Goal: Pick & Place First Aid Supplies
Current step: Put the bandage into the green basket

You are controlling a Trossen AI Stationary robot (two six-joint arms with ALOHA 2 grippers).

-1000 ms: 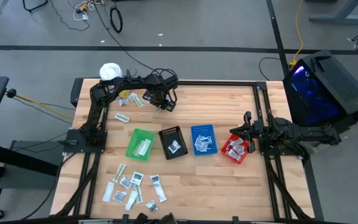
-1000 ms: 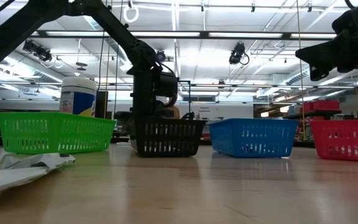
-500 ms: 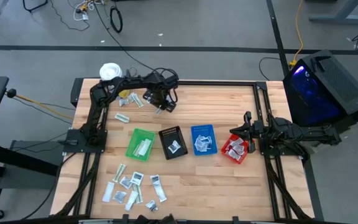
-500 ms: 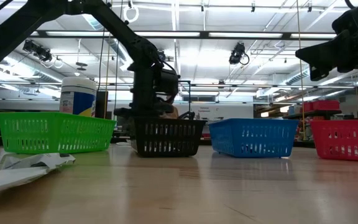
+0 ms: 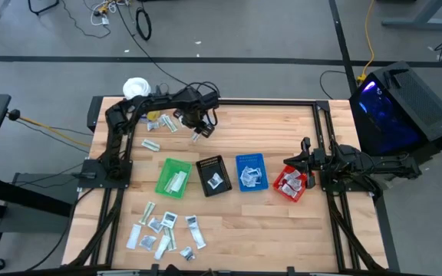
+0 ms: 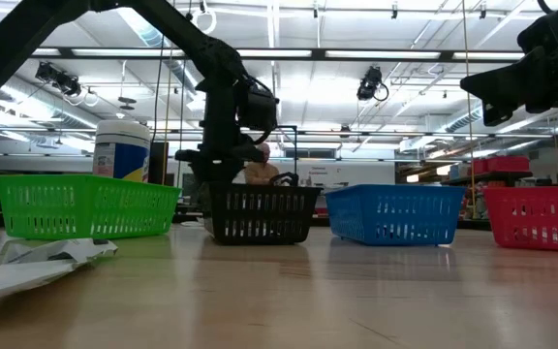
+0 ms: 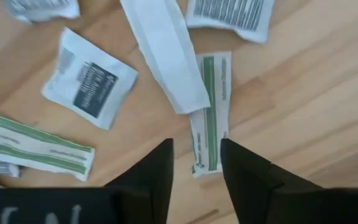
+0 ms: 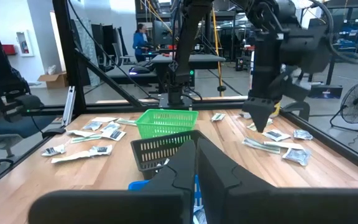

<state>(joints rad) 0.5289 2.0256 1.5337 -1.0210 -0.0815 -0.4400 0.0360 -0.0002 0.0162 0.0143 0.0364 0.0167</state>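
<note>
The left gripper [image 7: 194, 163] hangs with its jaws partly apart and empty, straddling the end of a green-striped strip packet [image 7: 207, 112] that lies flat among other sachets [image 5: 158, 123] at the table's far left. A long white packet [image 7: 165, 53] overlaps that strip, so closing here might drag both or slip off. Little print is legible; the right gripper [image 8: 196, 163] waits closed, empty, above the red bin [image 5: 291, 185].

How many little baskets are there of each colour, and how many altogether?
Green basket: 1
Black basket: 1
Blue basket: 1
Red basket: 1
Total: 4
</note>
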